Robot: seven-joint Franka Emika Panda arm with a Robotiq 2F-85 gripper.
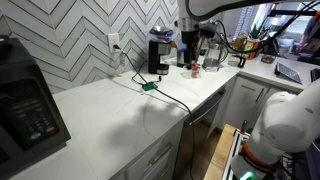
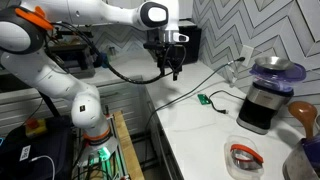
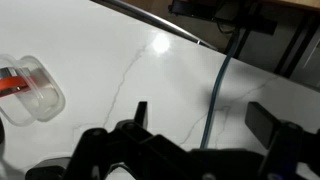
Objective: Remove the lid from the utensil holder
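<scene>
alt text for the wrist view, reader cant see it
The end effector hangs open and empty above a white veined countertop. A black cable runs across the counter below it, and a clear plastic item with a red part lies at the left edge.

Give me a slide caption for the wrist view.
Open gripper over white counter, black cable beneath, clear container at left.
</scene>
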